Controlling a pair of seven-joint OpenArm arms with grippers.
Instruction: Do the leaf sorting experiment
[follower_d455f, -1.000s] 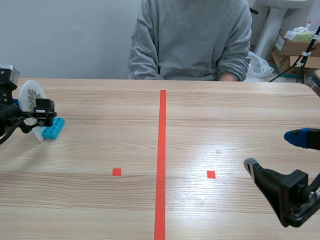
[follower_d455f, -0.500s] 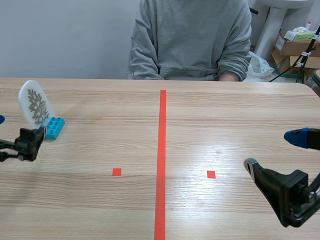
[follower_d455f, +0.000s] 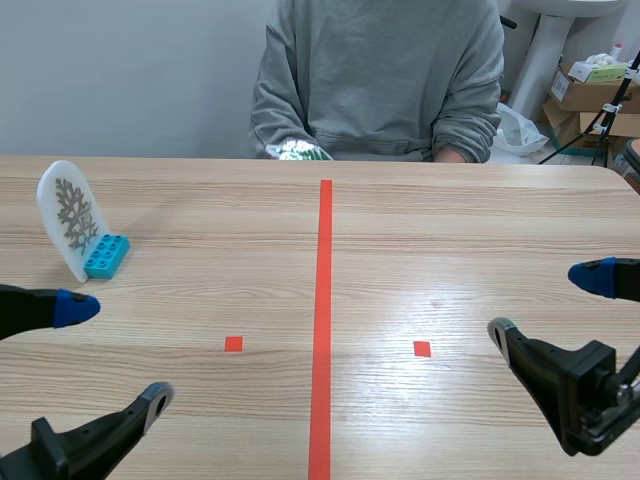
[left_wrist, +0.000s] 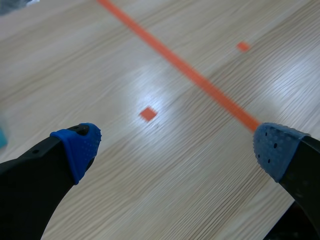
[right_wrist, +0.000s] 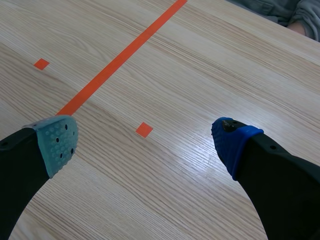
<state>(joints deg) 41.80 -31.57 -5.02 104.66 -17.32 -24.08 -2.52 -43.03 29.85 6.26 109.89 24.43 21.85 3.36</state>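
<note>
A white oval card with a grey leaf skeleton (follower_d455f: 70, 215) stands upright in a blue brick (follower_d455f: 107, 255) at the far left of the table. My left gripper (follower_d455f: 115, 353) hangs open near the table's front left, well short of the card, with nothing between its fingers (left_wrist: 80, 145). In the left wrist view only bare wood and tape marks lie ahead of it. My right gripper (follower_d455f: 545, 303) is open at the front right, its pads (right_wrist: 55, 142) spread above bare wood to the right of an orange square. A person across the table holds a shiny greenish item (follower_d455f: 295, 150) at the far edge.
A long orange-red tape line (follower_d455f: 323, 320) runs down the table's middle, with a small square mark (follower_d455f: 233, 344) on each side. The person in a grey sweatshirt (follower_d455f: 380, 80) sits at the far edge. Cardboard boxes (follower_d455f: 590, 95) stand off the table at the back right.
My left gripper let go of the leaf card, which stays standing in the blue brick, and drew back to the front left, open. The shiny item appeared at the person's hands.
</note>
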